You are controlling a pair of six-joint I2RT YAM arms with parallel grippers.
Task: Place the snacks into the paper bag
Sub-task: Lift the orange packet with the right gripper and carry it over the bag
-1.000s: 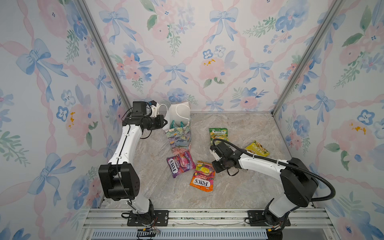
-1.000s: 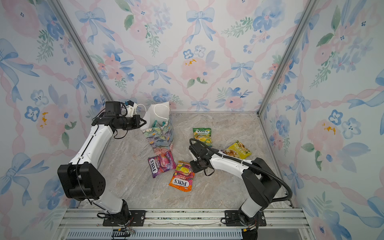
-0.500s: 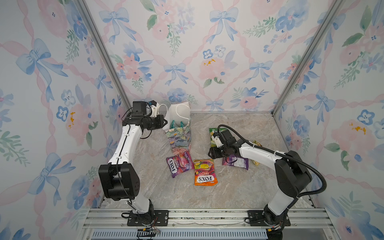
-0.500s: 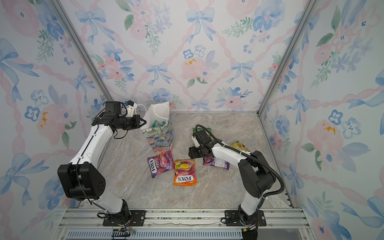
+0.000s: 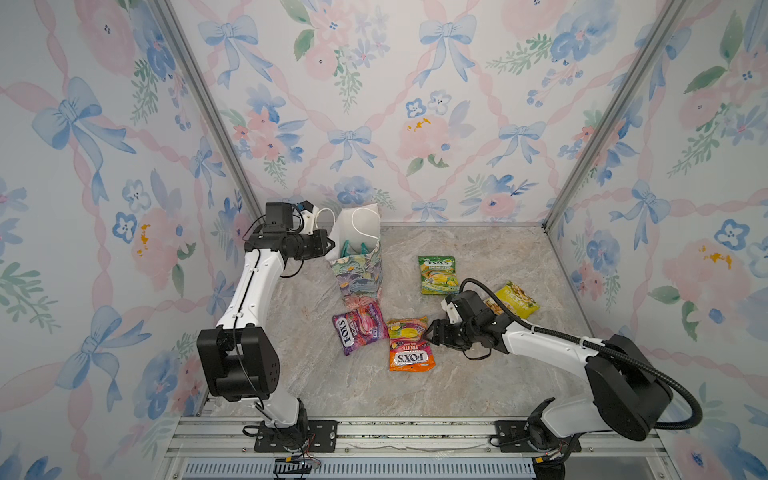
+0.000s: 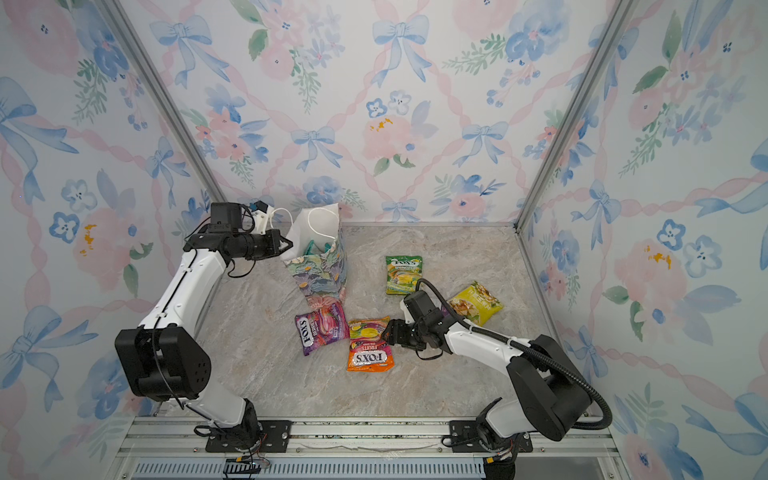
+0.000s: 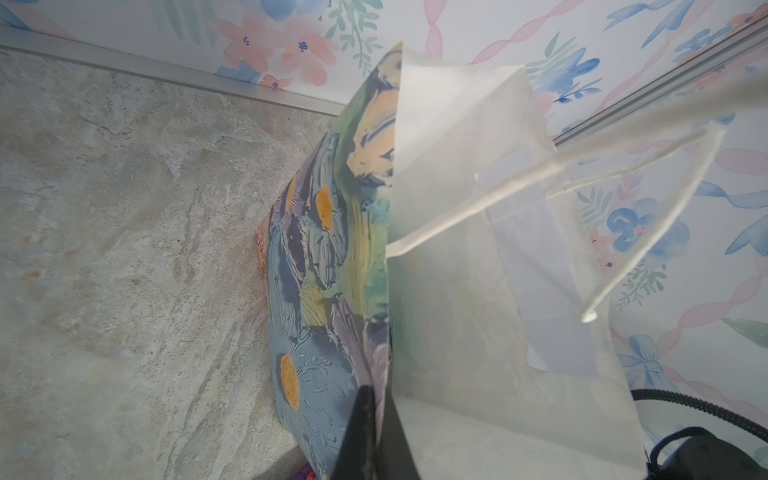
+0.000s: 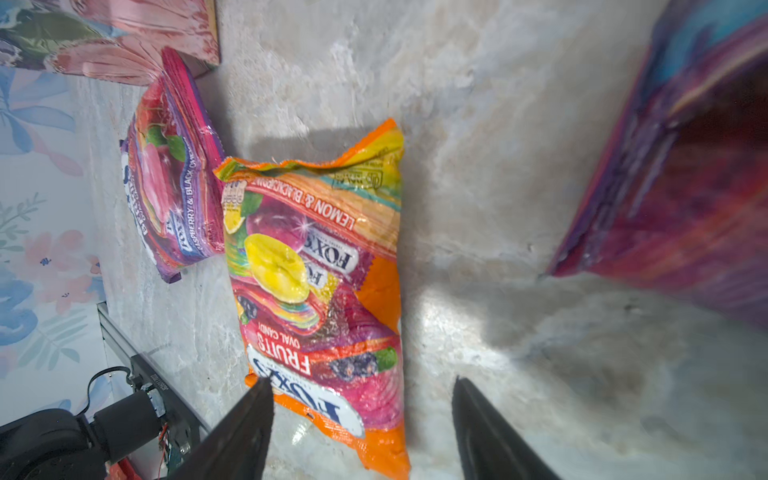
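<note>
A: Looking from the front, how much is done?
B: Not all. Nearest lies one orange snack, I think. The right gripper [image 5: 430,331] hangs just beside it, jaws wide apart, holding nothing.
A: What comes next?
B: One purple snack [image 5: 358,328] lies right by the foot of the bag [image 5: 360,272]. Farther off lie one yellow snack [image 5: 516,300] and one green snack [image 5: 437,274]. That makes at least four on the table [image 5: 478,386].
A: Any more?
B: A purple blur [image 8: 685,187] shows by the right wrist. I cannot tell what it is.
A: Where is the bag?
B: One bag stands at the back. The left gripper [image 5: 331,245] is pinched tight on its rim. Teal snacks [image 5: 353,249] peek out inside; I cannot count them.
A: So?
B: Some are in. At least four are left, I think.
</note>
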